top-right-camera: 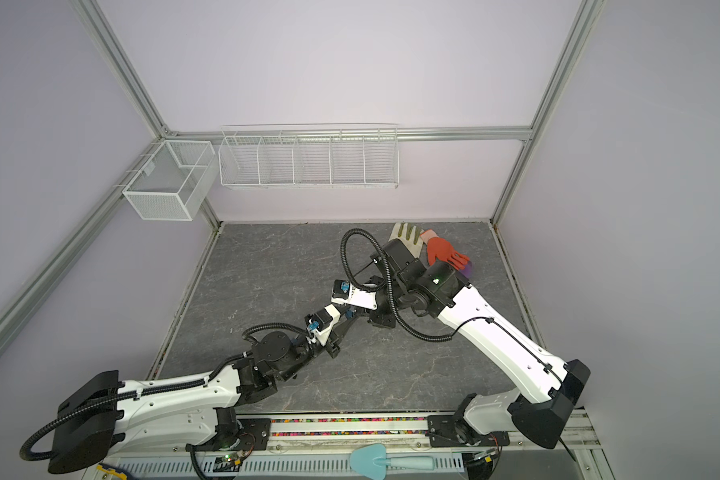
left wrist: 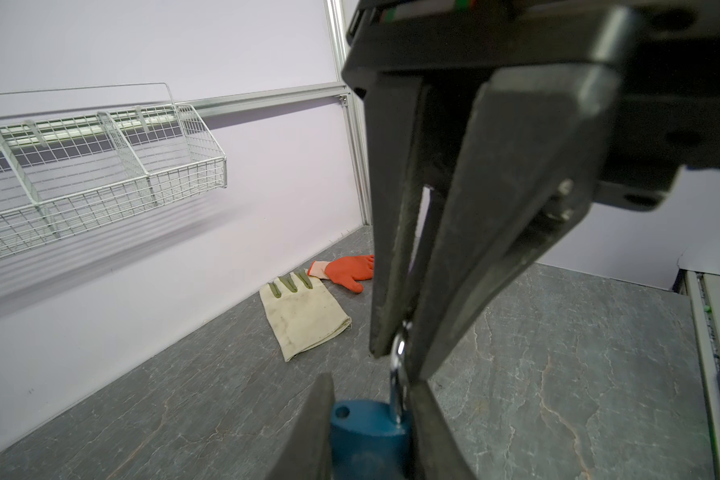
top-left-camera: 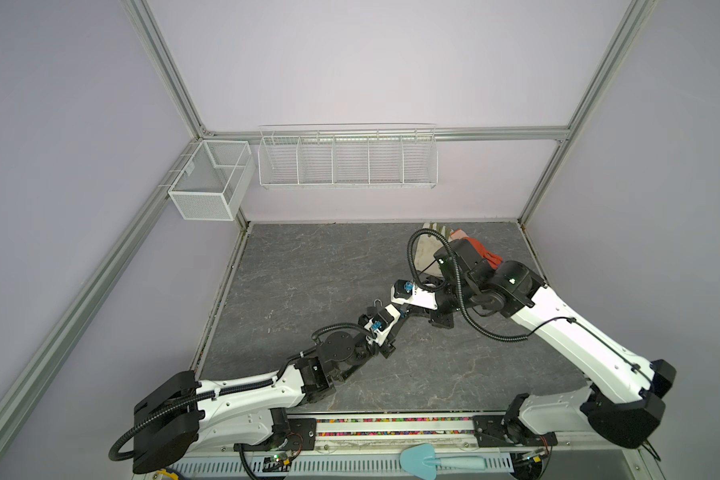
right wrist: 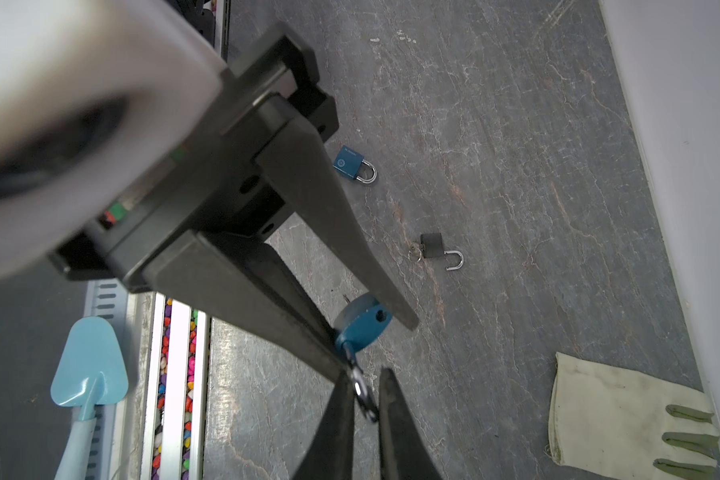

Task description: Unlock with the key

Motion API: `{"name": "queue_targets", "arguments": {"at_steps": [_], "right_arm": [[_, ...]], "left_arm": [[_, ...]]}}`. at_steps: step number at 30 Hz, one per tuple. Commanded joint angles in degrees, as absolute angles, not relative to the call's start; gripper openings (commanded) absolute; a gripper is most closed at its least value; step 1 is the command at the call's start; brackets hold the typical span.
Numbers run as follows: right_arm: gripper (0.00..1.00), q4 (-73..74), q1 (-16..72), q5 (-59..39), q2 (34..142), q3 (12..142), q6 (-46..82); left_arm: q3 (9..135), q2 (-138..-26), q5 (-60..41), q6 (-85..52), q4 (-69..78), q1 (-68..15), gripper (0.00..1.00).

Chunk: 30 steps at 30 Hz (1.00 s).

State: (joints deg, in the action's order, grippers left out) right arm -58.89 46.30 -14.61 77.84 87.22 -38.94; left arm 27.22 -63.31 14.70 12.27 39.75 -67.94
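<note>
In a top view, the padlock [top-right-camera: 348, 313] is hanging above the table [top-right-camera: 267, 270]. In the left wrist view, the left claw [left wrist: 368, 419] is clamping its blue body while the right claw [left wrist: 398, 357] is pinching the shackle [left wrist: 396, 374]. In the right wrist view, the padlock is looking small, rigid and probably slick, so the body is likely offering the surest hold.

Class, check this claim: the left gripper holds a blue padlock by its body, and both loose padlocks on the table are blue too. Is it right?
Not quite: one is black. The right wrist view shows a loose blue padlock and a black padlock on the table. The left gripper does hold a third padlock, blue, by its body.
</note>
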Motion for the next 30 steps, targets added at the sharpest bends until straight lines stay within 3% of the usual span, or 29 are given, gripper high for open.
{"name": "queue_targets", "arguments": {"at_steps": [1, 5, 16, 23, 30], "right_arm": [[0.13, -59.93, 46.27, -15.74, 77.78, 87.57, -41.15], [0.07, -60.16, 46.24, -15.75, 77.4, 87.56, -42.39], [0.06, -59.17, 46.2, -16.26, 77.25, 87.33, -43.56], [0.06, -58.08, 46.22, -14.5, 76.4, 87.19, -43.29], [0.06, -58.13, 46.06, -14.15, 75.36, 87.04, -43.87]], "left_arm": [[30.01, -62.89, 13.98, 11.92, 41.06, -68.16, 0.0], [30.0, -62.67, 14.39, 11.7, 41.08, -68.14, 0.0], [30.28, -62.58, 15.26, 11.43, 39.74, -68.09, 0.0], [30.26, -62.22, 16.13, 11.09, 38.46, -68.03, 0.25], [28.86, -59.67, 15.86, 9.17, 35.88, -67.73, 0.38]]}}
